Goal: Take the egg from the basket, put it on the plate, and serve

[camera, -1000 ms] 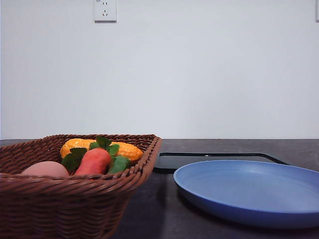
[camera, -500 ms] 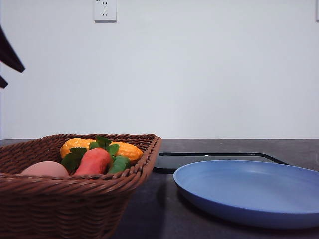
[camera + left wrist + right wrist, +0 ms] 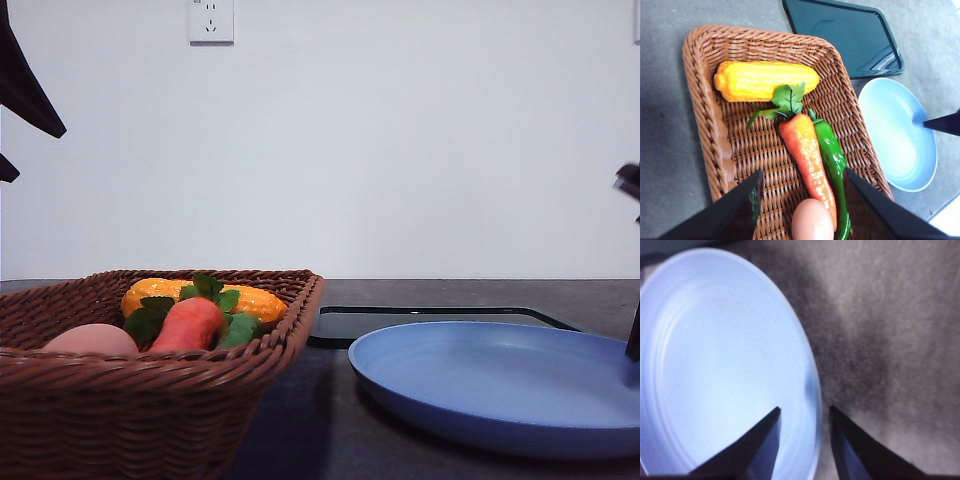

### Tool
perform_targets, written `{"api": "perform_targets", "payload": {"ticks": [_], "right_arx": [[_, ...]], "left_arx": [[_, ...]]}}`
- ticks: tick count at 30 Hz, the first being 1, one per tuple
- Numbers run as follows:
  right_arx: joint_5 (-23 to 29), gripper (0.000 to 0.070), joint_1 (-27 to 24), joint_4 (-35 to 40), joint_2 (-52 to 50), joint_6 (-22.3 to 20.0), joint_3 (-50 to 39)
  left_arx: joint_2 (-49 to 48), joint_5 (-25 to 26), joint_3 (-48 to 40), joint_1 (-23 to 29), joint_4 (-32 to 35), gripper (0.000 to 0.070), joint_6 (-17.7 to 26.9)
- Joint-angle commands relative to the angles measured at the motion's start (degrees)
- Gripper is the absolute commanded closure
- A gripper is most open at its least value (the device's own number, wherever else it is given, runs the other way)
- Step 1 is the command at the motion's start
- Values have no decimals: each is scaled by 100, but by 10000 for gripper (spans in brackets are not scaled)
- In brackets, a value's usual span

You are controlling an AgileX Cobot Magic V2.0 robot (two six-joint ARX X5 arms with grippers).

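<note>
Egg [image 3: 812, 220] lies in the basket [image 3: 705, 115] beneath the wide-open, empty left gripper [image 3: 802, 200]; right gripper [image 3: 805, 440], parted and empty, straddles the plate [image 3: 715, 365] rim.

— What is carried by the dark grey surface [image 3: 300, 420]?
— A wicker basket [image 3: 130, 410] is set at left, a blue plate [image 3: 500, 385] at right, a black tray [image 3: 420, 320] behind them.

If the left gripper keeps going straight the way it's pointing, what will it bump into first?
Most likely the egg. In the left wrist view, the open left gripper points down into the basket, and the egg sits right between its fingers. Depth is hard to judge, but nothing seems to lie in between.
</note>
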Motion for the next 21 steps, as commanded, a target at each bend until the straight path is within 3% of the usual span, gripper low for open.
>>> {"api": "perform_targets", "payload": {"ticks": [1,8,15,19,21], "right_arx": [[-97,523,7,101,198,-47,57],[-146,696,4,235,409,-3,57],[-136,700,-29,222,246,19,59],[-136,700,-85,199,-118,116,59],[-135,700,-136,164,-375,147,62]], "left_arx": [[35,35,85,-17,58,375,98],[35,35,85,-17,58,375,98],[35,35,85,-21,61,365,98],[35,35,85,-67,47,257,93],[35,36,90,-154,-6,244,94]]}}
